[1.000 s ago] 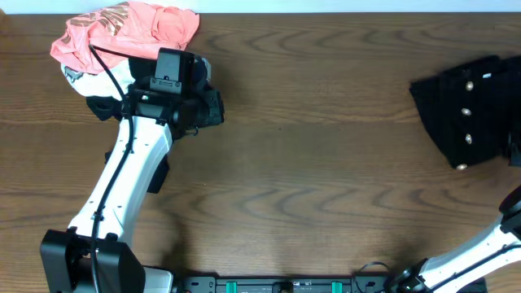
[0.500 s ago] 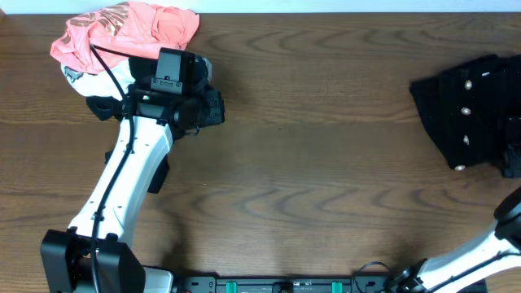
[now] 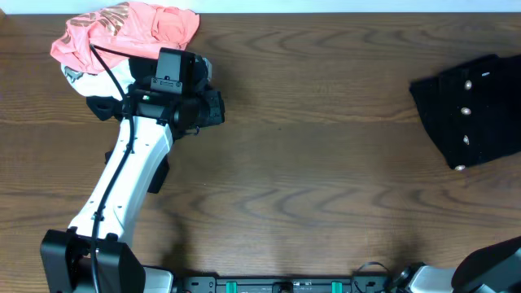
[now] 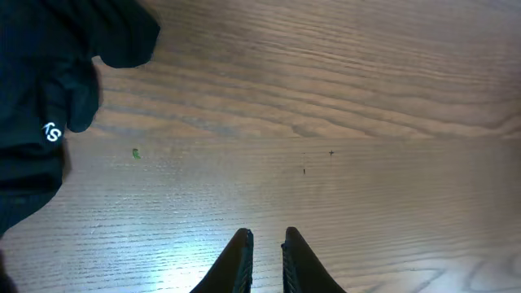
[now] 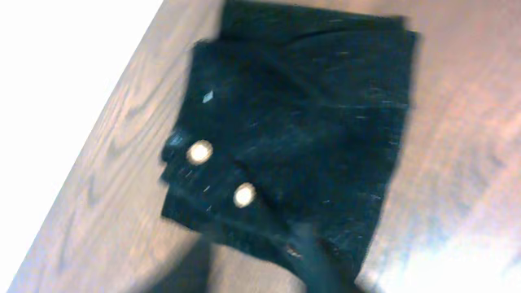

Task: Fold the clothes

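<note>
Wooden tabletop (image 3: 326, 163) | left tool (image 4: 267, 244) clenched almost shut over bare wood, holding nothing | right tool (image 5: 317, 264) only a blur, grip cannot be told; right arm (image 3: 496, 273) has pulled back off the black knit garment (image 3: 468, 110) | garment folded at the right edge, buttons (image 3: 466, 111) up, cut off by the frame.

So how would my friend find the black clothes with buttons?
Look down on the wooden table and go to its right edge. The black fuzzy garment lies there alone. Its row of pale round buttons sets it apart from the pink garment at the top left.
</note>
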Robot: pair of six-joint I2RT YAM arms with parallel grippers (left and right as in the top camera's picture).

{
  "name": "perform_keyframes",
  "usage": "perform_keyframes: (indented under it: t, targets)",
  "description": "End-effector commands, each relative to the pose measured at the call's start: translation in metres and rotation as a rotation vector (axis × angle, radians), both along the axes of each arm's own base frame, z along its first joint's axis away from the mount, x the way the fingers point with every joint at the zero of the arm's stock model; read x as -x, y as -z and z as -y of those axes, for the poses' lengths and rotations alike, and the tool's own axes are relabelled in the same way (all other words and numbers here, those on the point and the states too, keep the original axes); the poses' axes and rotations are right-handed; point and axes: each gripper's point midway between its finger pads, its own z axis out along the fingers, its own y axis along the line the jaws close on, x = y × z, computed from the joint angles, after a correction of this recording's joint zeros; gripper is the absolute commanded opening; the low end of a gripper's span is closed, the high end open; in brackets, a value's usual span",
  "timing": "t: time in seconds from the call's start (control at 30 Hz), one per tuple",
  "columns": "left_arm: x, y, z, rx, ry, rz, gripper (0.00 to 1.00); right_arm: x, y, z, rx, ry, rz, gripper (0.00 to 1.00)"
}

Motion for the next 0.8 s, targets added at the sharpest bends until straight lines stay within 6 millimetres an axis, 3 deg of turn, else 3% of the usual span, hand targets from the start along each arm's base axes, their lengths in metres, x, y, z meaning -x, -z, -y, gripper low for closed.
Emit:
perform_keyframes:
  t: [0.0,0.17,0.43,0.77]
  targets:
    - [0.003,0.007,0.0,-0.007,-0.002,-0.022,0.15,-0.017,0.007,-0.016,0.108,-0.194,-0.058,0.01]
    - [0.004,0.007,0.0,-0.008,-0.002,-0.027,0.15,-0.05,0.029,-0.04,0.307,-0.521,-0.143,0.01]
    - [0.004,0.007,0.0,-0.008,-0.003,-0.027,0.15,-0.092,0.077,-0.038,0.427,-0.638,-0.212,0.01]
    - [0.004,0.007,0.0,-0.008,-0.003,-0.027,0.15,-0.104,0.146,-0.024,0.418,-0.654,-0.321,0.01]
